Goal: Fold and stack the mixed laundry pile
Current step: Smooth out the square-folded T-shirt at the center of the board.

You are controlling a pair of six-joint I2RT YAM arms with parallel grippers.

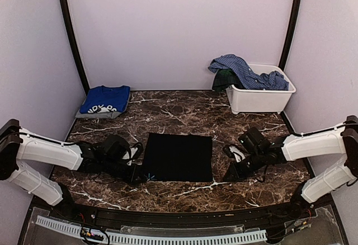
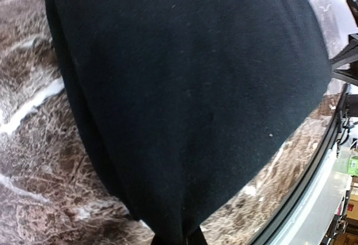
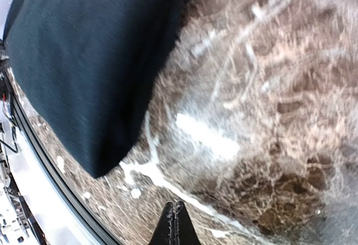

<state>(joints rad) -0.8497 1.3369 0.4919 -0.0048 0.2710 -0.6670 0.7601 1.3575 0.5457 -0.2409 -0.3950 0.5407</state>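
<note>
Black garment (image 1: pixel 178 156) lies flat mid-bench (image 1: pixel 184 116), folded to a near-square slab. It's slightly wider left-right, with edges roughly square to the bench's near edge. Plain matte black, no print, top smooth. Left jaws closed, pinching its near-left corner. Left wrist view shows the cloth (image 2: pixel 184 99) gathering into the tips, which the top view can't resolve. Right jaws fully closed on nothing. Right wrist view shows the tips over bare marble, apart from the garment's (image 3: pixel 89 60) near-right corner. Top view only: folded royal-blue tee (image 1: pixel 104 98) back-left, and a white bin (image 1: pixel 260 100) back-right holding a blue checked shirt (image 1: pixel 246 72) and a dark green piece (image 1: pixel 222 80).
</note>
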